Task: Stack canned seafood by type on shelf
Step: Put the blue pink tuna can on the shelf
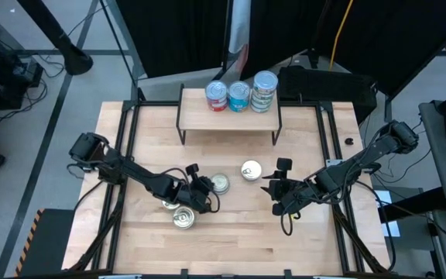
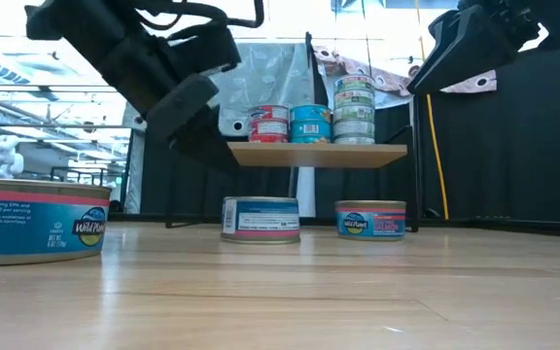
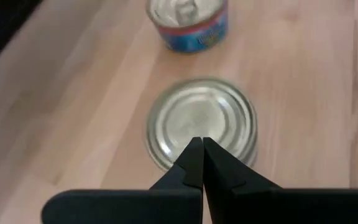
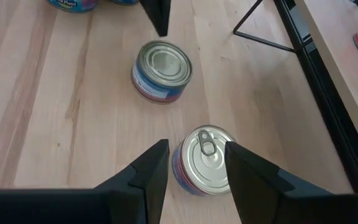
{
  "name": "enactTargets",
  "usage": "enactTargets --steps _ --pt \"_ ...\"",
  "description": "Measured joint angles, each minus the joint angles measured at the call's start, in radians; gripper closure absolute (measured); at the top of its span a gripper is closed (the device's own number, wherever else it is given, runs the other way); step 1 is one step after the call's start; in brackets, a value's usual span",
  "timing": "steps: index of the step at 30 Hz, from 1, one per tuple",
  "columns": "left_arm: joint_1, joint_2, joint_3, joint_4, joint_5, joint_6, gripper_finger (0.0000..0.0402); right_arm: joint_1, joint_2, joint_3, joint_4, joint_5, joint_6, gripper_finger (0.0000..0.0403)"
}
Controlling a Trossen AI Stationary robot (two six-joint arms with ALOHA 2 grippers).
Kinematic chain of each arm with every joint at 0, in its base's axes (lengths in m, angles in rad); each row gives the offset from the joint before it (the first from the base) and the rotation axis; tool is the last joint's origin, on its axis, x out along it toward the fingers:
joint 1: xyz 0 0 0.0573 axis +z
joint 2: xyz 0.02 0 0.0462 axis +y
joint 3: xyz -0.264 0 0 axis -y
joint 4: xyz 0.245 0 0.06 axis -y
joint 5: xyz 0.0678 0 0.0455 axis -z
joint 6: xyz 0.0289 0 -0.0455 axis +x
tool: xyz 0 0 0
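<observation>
Silver pull-tab tin (image 4: 205, 159) sits between parted fingers of right gripper (image 4: 196, 163), mid-table; should descend square, then clamp sidewall. Left gripper (image 3: 201, 163) shut, empty, above plain-lidded tin (image 3: 201, 122).

The pale wooden worktop (image 1: 238, 240) shows a smooth, lightly sheened plank grain. The small riser shelf (image 1: 231, 118) has a light matt wooden top on thin black metal legs. The flat round metal tins (image 4: 161, 70) carry bright, glossy silver lids with pressed rings, and glossy printed paper-like labels in blue and red. The dark fingers (image 4: 146, 174) of the right arm look like matt black plastic.
</observation>
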Motion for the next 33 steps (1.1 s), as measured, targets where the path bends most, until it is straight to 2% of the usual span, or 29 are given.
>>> enactTargets --steps 6,12,21,33 --pt "-0.004 -0.017 -0.002 -0.048 -0.019 -0.032 0.0401 0.0 0.001 0.0 0.009 0.0 -0.014 0.0255" --pt "-0.004 -0.017 -0.031 0.025 -0.022 -0.028 0.0401 0.0 0.0 0.0 0.013 0.0 -0.014 0.0255" --pt "-0.012 -0.018 -0.102 0.022 -0.022 -0.127 0.0401 0.0 0.0 0.0 0.015 0.0 -0.014 0.0255" --pt "-0.031 -0.019 -0.107 0.021 -0.022 -0.155 0.0401 -0.001 0.0 0.0 0.015 0.0 -0.014 0.0255"
